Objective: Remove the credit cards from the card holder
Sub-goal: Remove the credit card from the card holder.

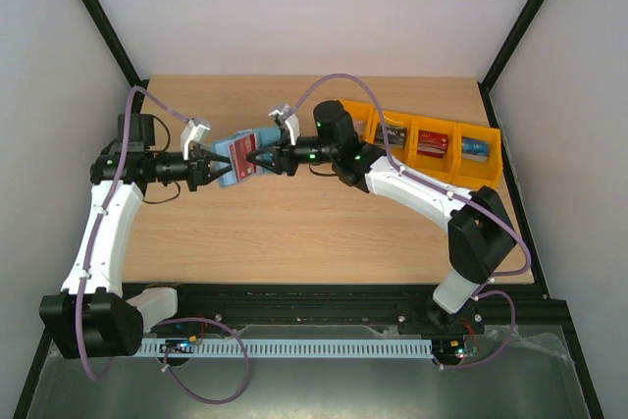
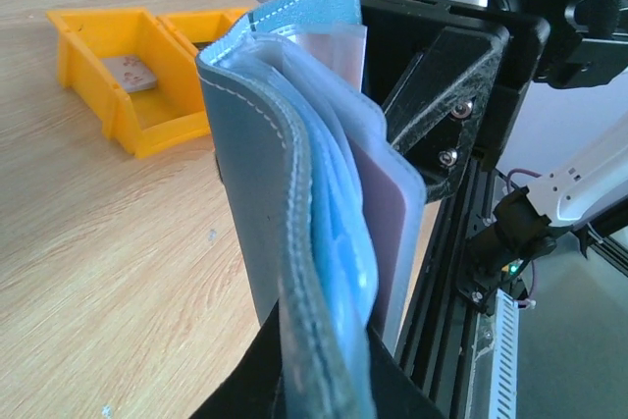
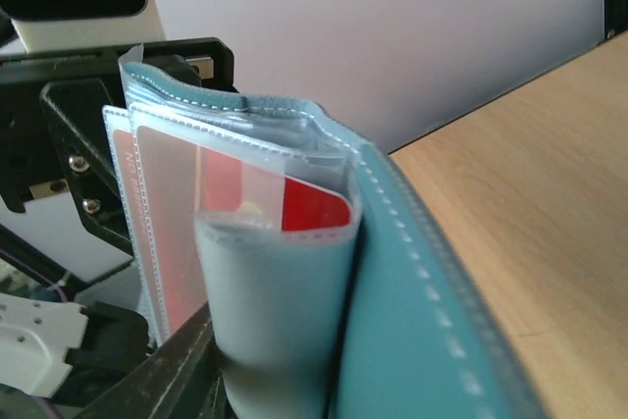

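The teal-blue card holder (image 1: 234, 158) hangs open above the table between both arms. My left gripper (image 1: 210, 172) is shut on its lower edge (image 2: 285, 193), the black jaws pinching cover and pockets (image 2: 324, 365). A pale mauve card (image 2: 392, 228) shows in a clear sleeve. My right gripper (image 1: 255, 158) comes in from the right at the red credit card (image 1: 242, 152). In the right wrist view, a pale pocket leaf holding the red card (image 3: 316, 211) stands between the jaws (image 3: 285, 380). One dark finger (image 3: 147, 380) lies against it; the other is hidden behind the teal cover (image 3: 442, 331).
A row of orange bins (image 1: 433, 134) stands at the back right of the wooden table, with cards lying in several of them. Two of the bins (image 2: 147, 120) show in the left wrist view, and one holds a small grey card (image 2: 130, 74). Black frame rails run along the table's near edge.
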